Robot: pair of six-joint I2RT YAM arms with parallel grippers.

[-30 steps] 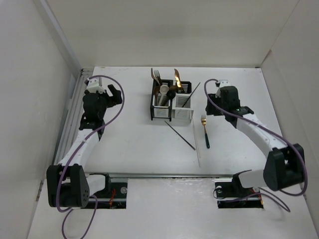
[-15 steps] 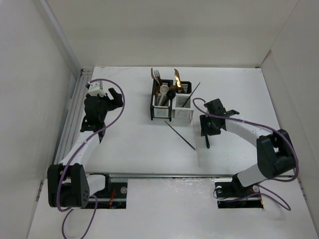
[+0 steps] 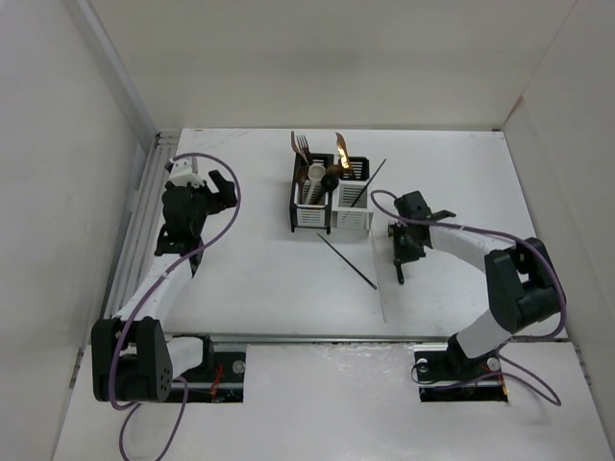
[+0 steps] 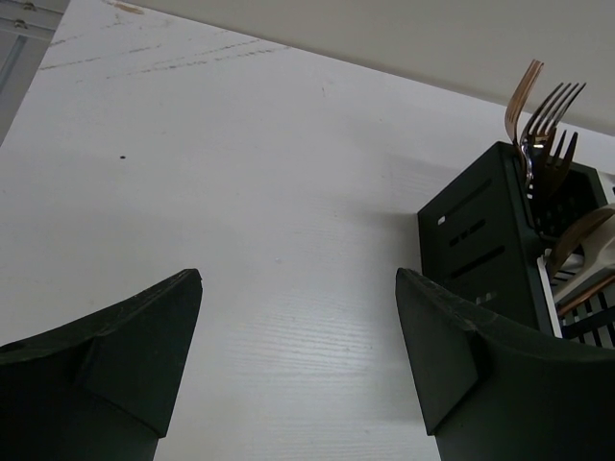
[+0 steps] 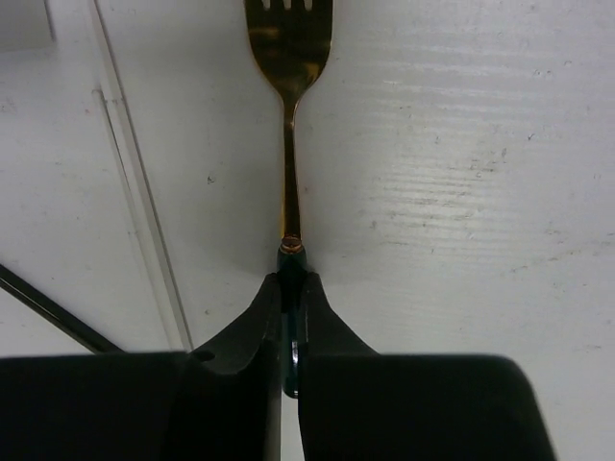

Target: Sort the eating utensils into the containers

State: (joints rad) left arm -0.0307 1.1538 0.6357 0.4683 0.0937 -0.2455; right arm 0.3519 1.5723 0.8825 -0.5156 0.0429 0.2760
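A gold fork (image 5: 289, 58) with a dark handle lies on the white table, tines pointing away. My right gripper (image 5: 291, 288) is shut on that handle; from above it sits low over the fork (image 3: 397, 267). The two joined containers (image 3: 331, 204) stand at the back centre with forks and spoons (image 3: 317, 171) upright in them and a chopstick leaning out. A black chopstick (image 3: 347, 261) and a white chopstick (image 3: 378, 283) lie loose left of the fork. My left gripper (image 4: 298, 360) hangs open over bare table, left of the containers (image 4: 480, 240).
White walls (image 3: 77, 192) close in the table on three sides. A metal rail (image 3: 135, 240) runs along the left edge. Purple cables (image 3: 226, 206) loop off both arms.
My right arm dropped from beside the containers down onto the fork, and its jaws closed on the handle. The left arm has barely moved.
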